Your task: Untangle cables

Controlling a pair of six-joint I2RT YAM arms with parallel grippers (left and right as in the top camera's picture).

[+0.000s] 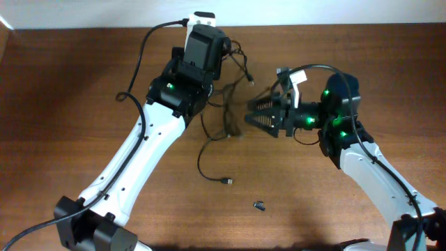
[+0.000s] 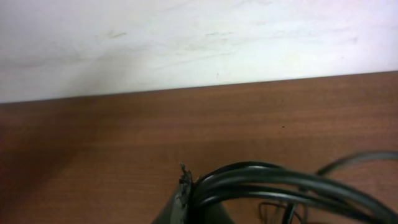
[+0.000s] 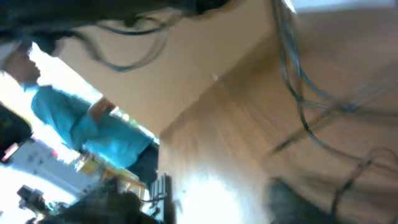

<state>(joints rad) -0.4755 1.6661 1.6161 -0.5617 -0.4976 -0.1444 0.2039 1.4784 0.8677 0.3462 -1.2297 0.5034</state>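
— What is hard to read here?

— Much of the right wrist view. It is smeared by blur: pale wood fills the right of the frame, thin dark strands cross it at the upper right, and a turquoise-clad figure (image 3: 81,127) shows at the left, too soft for detail. That camera's own fingers cannot be made out.

— And the right gripper (image 1: 252,113) itself?

— From overhead, right of centre, its black fingers look spread apart, empty, and slightly blurred.

— The left gripper (image 2: 183,200)?

— From overhead it is hidden under its own boxy black wrist at the top centre. In its wrist view only a dark, ragged-edged tip shows at the bottom edge, cut off. Its fingers are pressed together, pinching the thin black flexible cables (image 2: 267,177), which arc rightward as glossy parallel strands.

— Where do the cables run?

— Overhead, they trail from the top centre down the middle of the brown wood-grain table (image 1: 70,104). One wavy strand ends in a small metal-tipped plug (image 1: 225,180), lower centre. A tiny dark stubby piece (image 1: 259,205) lies apart, below it.

— Behind?

— A matte white wall (image 2: 186,43).
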